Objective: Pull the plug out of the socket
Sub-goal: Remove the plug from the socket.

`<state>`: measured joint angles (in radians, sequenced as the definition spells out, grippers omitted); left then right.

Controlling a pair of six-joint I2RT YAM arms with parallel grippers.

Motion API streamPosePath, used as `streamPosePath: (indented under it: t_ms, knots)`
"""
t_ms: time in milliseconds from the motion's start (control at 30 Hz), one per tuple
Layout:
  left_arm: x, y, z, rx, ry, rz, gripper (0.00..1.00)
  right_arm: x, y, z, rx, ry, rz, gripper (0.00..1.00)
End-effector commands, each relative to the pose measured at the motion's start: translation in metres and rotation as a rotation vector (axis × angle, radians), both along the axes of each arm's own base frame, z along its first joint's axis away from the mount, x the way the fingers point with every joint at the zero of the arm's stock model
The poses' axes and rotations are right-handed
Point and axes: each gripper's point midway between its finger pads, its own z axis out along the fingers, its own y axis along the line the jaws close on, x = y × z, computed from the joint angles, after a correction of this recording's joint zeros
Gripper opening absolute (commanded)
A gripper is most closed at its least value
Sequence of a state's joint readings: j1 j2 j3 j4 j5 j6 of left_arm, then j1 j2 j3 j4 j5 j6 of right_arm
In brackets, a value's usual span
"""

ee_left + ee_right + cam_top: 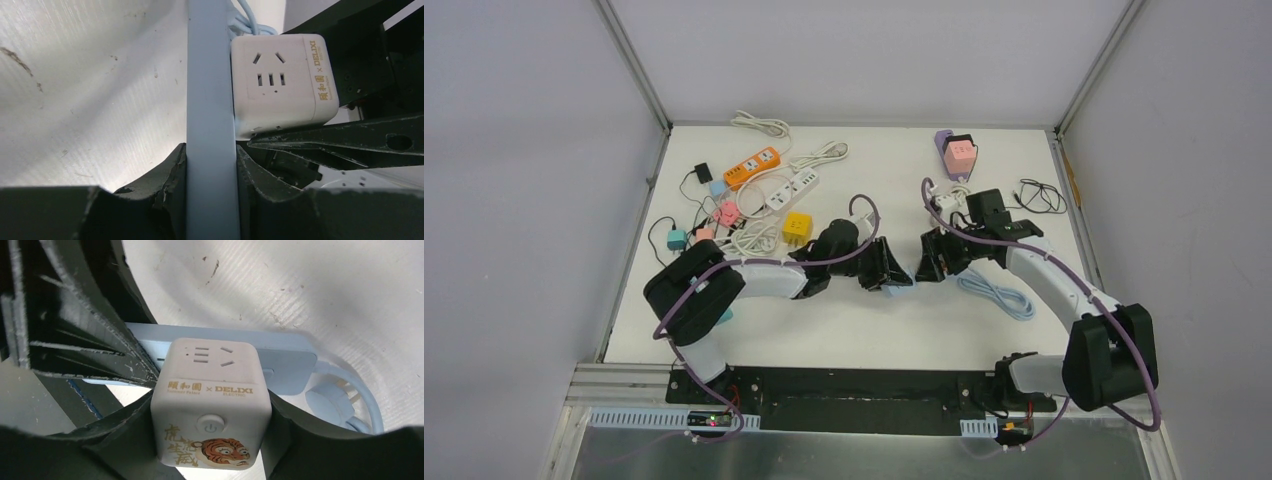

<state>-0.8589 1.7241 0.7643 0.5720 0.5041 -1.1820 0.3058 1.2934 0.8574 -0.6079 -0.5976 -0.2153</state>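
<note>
A white cube adapter with a tiger print sits with its plug side against a light blue power strip at the table's middle. My right gripper is shut on the cube's two sides; in the top view it comes in from the right. My left gripper is shut on the blue strip, which stands edge-on between its fingers. The cube touches the strip's right face there. In the top view the left gripper faces the right one closely.
The blue strip's coiled cable lies under my right arm. At the back are a pink cube on a purple strip, a black cable, an orange strip, a white strip, a yellow cube and tangled cords.
</note>
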Motion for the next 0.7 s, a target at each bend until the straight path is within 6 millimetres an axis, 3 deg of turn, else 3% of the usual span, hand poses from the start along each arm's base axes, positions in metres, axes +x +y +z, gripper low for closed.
streamPosePath:
  t_ms: [0, 167, 467, 600, 667]
  knots:
    - [0.004, -0.002, 0.019, 0.140, -0.130, -0.008, 0.00, 0.028, 0.007, 0.024, -0.049, -0.043, -0.038, 0.00]
    - [0.002, 0.006, 0.008, 0.286, -0.147, -0.035, 0.00, 0.044, 0.010, 0.030, -0.090, 0.012, -0.063, 0.00]
    - [0.018, 0.014, 0.043, -0.084, 0.000, 0.094, 0.00, 0.029, -0.003, 0.014, 0.027, -0.026, -0.116, 0.00]
    - [0.017, 0.010, 0.042, -0.018, -0.027, 0.064, 0.00, 0.028, -0.009, 0.017, 0.038, -0.060, -0.131, 0.00]
    - [0.017, 0.008, 0.033, 0.095, -0.093, 0.033, 0.00, 0.028, -0.007, 0.019, 0.036, -0.056, -0.126, 0.00]
